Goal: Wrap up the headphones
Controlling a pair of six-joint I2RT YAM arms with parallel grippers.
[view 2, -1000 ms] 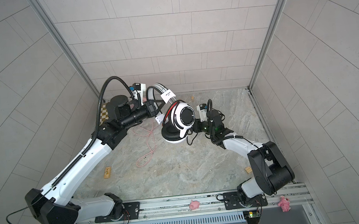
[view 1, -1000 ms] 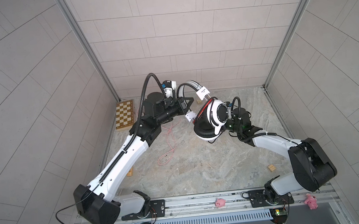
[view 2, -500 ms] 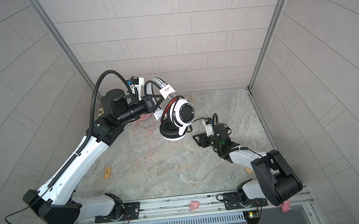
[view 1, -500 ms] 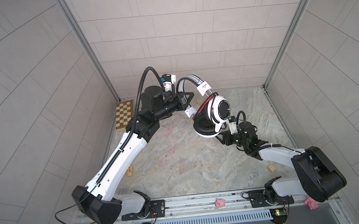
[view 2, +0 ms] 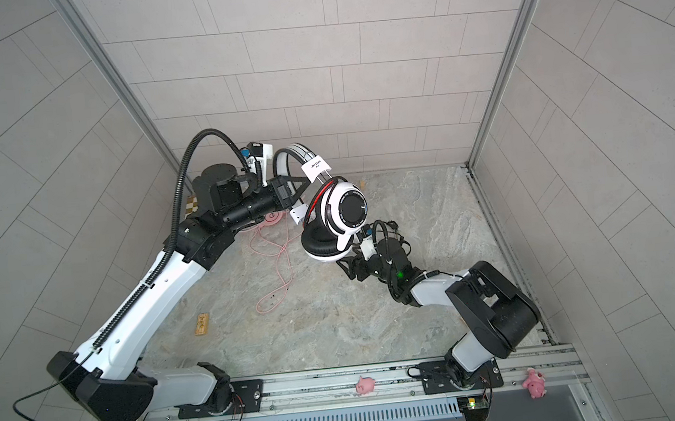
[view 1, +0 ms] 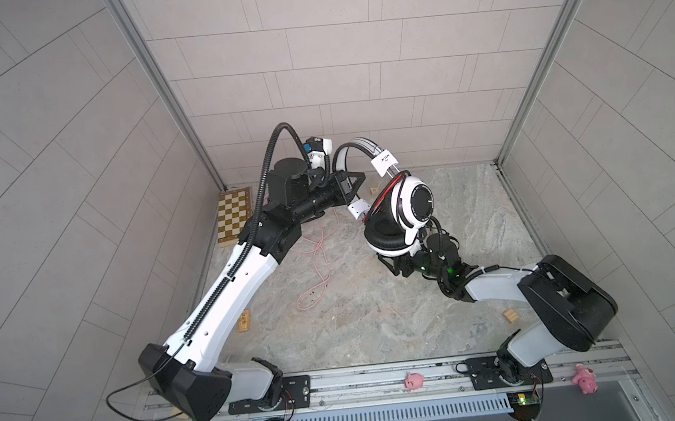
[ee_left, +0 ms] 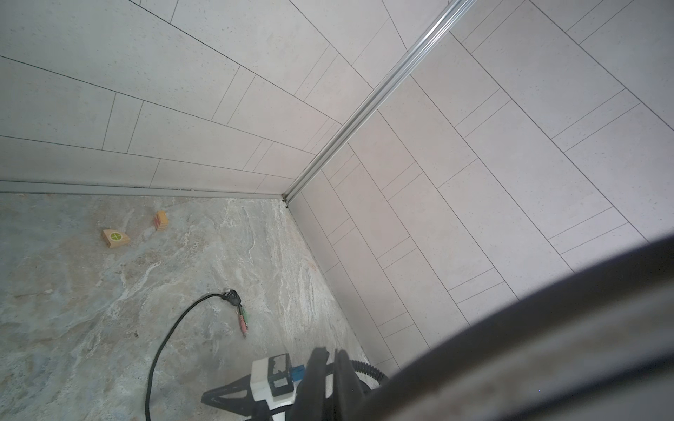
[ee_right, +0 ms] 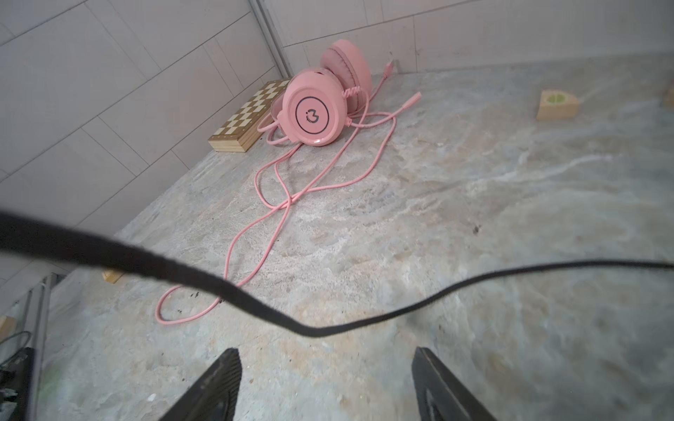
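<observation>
Left gripper (view 1: 353, 184) is clamped tight on the headband of the white over-ear headphones with black pads (view 1: 408, 209), holding them up off the marble-look tabletop (view 1: 379, 320). Right gripper (ee_right: 325, 351) sits low beside the ear cups, jaws spread wide, gripping nothing (the black cable (ee_right: 255, 306) just hangs across in front of it). All-pink plastic headphones (ee_right: 315, 113) lie beside the wooden chessboard (ee_right: 251, 116), pink cord (ee_right: 277, 204) sprawled loose.

White shells and black joints make up the left arm (view 1: 233, 283) and right arm (view 1: 497, 287). A black ribbed conduit (view 1: 268, 151) runs along the left; the right gripper (ee_right: 325, 350) is black, with a green light (view 1: 450, 270) behind it.
</observation>
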